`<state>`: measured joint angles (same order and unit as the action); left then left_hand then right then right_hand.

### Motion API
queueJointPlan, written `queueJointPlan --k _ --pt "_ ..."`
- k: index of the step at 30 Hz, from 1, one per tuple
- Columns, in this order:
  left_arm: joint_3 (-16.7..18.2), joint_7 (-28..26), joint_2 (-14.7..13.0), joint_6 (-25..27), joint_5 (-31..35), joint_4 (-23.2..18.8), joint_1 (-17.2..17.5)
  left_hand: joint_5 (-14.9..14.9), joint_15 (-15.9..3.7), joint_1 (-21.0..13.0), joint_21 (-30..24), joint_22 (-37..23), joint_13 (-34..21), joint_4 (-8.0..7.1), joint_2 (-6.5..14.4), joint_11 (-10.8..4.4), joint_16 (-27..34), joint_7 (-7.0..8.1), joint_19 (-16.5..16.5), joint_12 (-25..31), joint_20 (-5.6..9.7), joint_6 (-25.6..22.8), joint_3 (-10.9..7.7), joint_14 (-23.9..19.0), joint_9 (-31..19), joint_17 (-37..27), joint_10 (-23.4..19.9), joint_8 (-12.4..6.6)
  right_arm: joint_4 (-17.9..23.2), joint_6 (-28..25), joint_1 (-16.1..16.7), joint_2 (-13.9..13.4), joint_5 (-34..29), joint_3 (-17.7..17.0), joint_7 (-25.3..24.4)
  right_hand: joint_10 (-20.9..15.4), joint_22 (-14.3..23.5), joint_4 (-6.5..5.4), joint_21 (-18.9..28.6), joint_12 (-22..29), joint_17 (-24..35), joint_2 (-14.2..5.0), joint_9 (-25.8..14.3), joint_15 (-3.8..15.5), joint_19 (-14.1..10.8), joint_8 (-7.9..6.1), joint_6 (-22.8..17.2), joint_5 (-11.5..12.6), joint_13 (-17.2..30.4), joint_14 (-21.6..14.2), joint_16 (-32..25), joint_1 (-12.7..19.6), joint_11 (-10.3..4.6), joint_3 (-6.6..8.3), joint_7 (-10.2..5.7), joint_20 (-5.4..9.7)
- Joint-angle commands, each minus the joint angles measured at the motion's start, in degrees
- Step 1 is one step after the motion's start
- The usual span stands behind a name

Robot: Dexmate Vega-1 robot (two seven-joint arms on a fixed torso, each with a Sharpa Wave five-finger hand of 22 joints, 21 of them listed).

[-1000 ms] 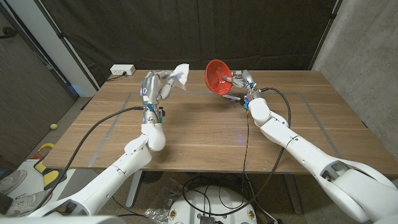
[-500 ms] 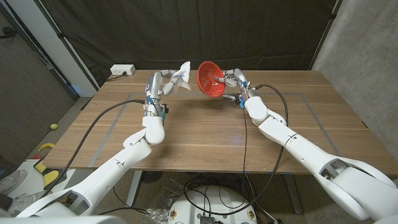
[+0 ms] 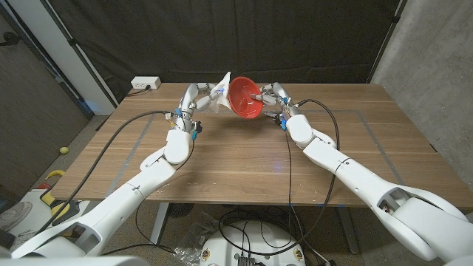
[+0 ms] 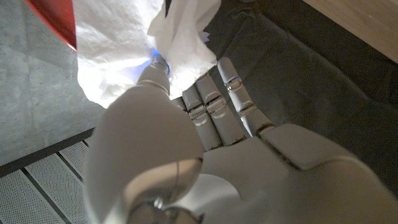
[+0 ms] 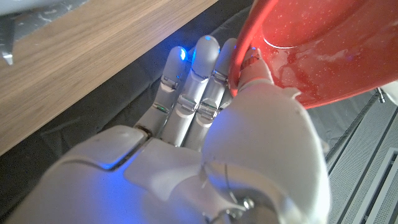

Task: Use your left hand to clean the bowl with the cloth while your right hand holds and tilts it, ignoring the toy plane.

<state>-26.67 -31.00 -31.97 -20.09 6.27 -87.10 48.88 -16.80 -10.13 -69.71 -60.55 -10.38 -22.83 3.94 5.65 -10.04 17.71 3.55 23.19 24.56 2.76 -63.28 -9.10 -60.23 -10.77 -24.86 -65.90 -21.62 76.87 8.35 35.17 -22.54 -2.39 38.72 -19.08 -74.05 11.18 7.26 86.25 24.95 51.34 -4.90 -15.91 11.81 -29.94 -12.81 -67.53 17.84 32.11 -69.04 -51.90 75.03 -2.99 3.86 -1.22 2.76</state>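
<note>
A white power strip (image 3: pixel 145 83) lies at the far left edge of the wooden table (image 3: pixel 244 159). The left arm reaches up from the near left corner, a black cable trailing along it, and the left hand (image 3: pixel 194 101) is raised above the far middle of the table. It holds the cloth (image 3: pixel 220 91), a crumpled white piece that sticks up in a point; in the left wrist view the cloth (image 4: pixel 137 43) is bunched between the thumb and the fingers (image 4: pixel 211 106), bright and creased, with the bowl's red rim (image 4: pixel 53 22) just beside it. In the head view the cloth touches the left edge of the bowl (image 3: pixel 244 97). The bowl is red, shallow and glossy, held in the air and tilted so that its open side faces the camera. The right hand (image 3: pixel 275 98) grips its right rim; the right wrist view shows the thumb inside the speckled, shiny bowl (image 5: pixel 311 50) and the fingers (image 5: pixel 193 81) behind its wall. The right arm slants in from the near right corner.
</note>
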Motion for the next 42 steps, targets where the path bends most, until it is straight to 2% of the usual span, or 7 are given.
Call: queueJointPlan --k 1,12,19,28,34,42 --pt "1.5 9.13 0.78 -2.51 -9.72 0.62 -0.04 -0.66 -2.76 -0.24 0.32 -0.05 -0.15 -0.18 -0.31 -1.45 -0.15 -0.38 -0.18 -0.1 1.23 -0.73 0.13 0.45 -0.13 -0.29 -1.72 0.35 1.87 -1.96 0.14 0.25 -0.91 0.68 -0.21 -0.93 -0.18 0.21 -0.41 -0.28 -0.11 -1.19 0.13 1.32 -0.46 -0.09 -0.98 0.29 -0.1 0.68 0.15 1.7 0.13 -0.41 0.47 8.2" --pt "1.91 11.67 1.78 -2.91 -12.51 1.69 -0.26 -1.17 -2.75 -0.34 0.48 -0.11 -0.34 -0.33 -0.14 -1.48 -0.27 -0.57 -0.39 -0.45 1.14 -0.69 0.19 0.66 -0.09 -0.57 -1.66 0.94 4.45 -3.12 0.75 0.52 -0.57 0.76 0.21 -1.39 -0.38 0.24 -0.99 -0.46 0.61 -0.88 0.4 1.31 -1.32 -0.01 -1.24 0.55 -0.09 -0.43 -0.5 1.76 0.18 -0.66 0.75 8.06" --pt "1.55 12.75 1.87 -2.73 -12.56 1.77 -0.6 -1.4 -2.74 -0.38 0.52 -0.14 -0.49 -0.43 -0.05 -1.25 -0.37 -0.63 -0.45 -0.6 1.03 -0.71 0.23 0.82 -0.1 -0.72 -1.66 1.24 5.41 -8.5 0.15 2.05 -2.55 1.24 -2.54 -1.7 -0.44 0.28 -1.27 -0.44 0.47 -0.74 0.55 1.3 -1.62 0.01 -1.4 0.72 0.05 -0.28 -0.17 1.83 0.33 -0.74 0.79 7.99" --pt "1.6 14.22 0.88 -2.27 -12.81 0.23 0.0 -1.6 -2.76 -0.48 0.6 -0.18 -0.63 -0.49 0.07 -1.2 -0.49 -0.63 -0.69 -0.75 1.01 -0.72 0.25 1.03 -0.12 -0.85 -1.66 1.54 1.67 -15.96 -1.97 5.84 -1.99 1.2 -6.59 -2.25 -0.57 0.42 -1.83 -0.53 1.22 -0.49 0.96 1.28 -2.5 0.04 -1.9 1.1 0.06 -0.97 -0.53 2.08 0.42 -0.77 1.0 7.93" --pt "1.88 14.98 -0.33 -1.41 -12.7 -1.38 0.85 -1.73 -2.79 -0.6 0.61 -0.22 -0.68 -0.52 0.19 -1.09 -0.61 -0.75 -0.82 -0.86 0.93 -0.8 0.24 1.24 -0.17 -0.94 -1.75 1.72 -0.56 -18.7 -3.5 7.25 -0.33 1.03 -7.77 -2.59 -0.64 0.45 -2.11 -0.64 2.07 -0.29 0.96 1.25 -3.03 -0.04 -2.03 1.3 -0.03 -1.55 -1.0 2.13 0.47 -0.81 1.18 7.82" --pt "2.23 14.86 -1.58 -1.06 -11.45 -3.21 2.01 -1.89 -2.82 -0.89 0.58 -0.27 -0.79 -0.5 0.38 -1.08 -0.73 -1.13 -0.93 -1.01 0.85 -0.71 0.17 1.4 -0.46 -1.09 -1.87 1.93 -2.38 -19.05 -4.16 8.83 4.65 -1.73 -9.81 -2.82 -0.59 0.45 -2.28 -0.89 2.56 -0.04 1.08 1.25 -3.66 -0.08 -2.23 1.61 -0.11 -1.54 -0.79 2.19 0.47 -0.87 1.33 7.76"
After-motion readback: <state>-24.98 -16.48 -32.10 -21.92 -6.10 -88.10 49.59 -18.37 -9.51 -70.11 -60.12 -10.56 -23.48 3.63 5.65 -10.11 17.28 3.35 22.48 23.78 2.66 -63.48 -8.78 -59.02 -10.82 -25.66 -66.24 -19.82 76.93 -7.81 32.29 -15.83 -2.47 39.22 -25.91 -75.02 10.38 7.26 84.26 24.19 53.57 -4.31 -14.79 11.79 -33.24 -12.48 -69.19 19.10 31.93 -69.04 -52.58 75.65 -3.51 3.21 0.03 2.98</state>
